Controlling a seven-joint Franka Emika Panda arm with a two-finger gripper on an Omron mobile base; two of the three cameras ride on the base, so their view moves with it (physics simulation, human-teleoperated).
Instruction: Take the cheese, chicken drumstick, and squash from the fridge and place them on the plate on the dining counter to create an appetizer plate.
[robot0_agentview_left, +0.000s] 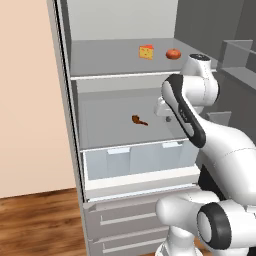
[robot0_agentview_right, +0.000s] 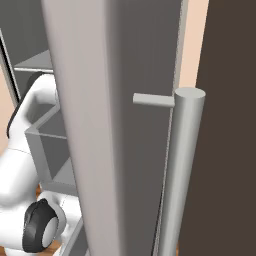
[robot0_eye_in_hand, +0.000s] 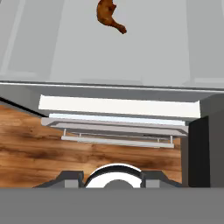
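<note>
The fridge (robot0_agentview_left: 100, 60) stands open. On its upper shelf lie the yellow cheese (robot0_agentview_left: 146, 51) wedge and, just right of it, the round red-orange squash (robot0_agentview_left: 173, 54). One shelf down rests the small brown chicken drumstick (robot0_agentview_left: 139, 120), which the hand view has at its top as the chicken drumstick (robot0_eye_in_hand: 109, 13). My gripper (robot0_eye_in_hand: 113, 177) hovers in front of that middle shelf, well short of the drumstick, with its fingertips (robot0_eye_in_hand: 70, 177) apart and nothing between them. The plate and the dining counter are out of view.
Below the drumstick's shelf a pale-blue crisper bin (robot0_agentview_left: 135, 162) juts out over grey drawers (robot0_agentview_left: 125, 220) with bar handles. The open fridge door (robot0_agentview_right: 115, 125) and its round handle (robot0_agentview_right: 182, 170) stand close on the right. A wooden floor (robot0_agentview_left: 40, 220) runs on the left.
</note>
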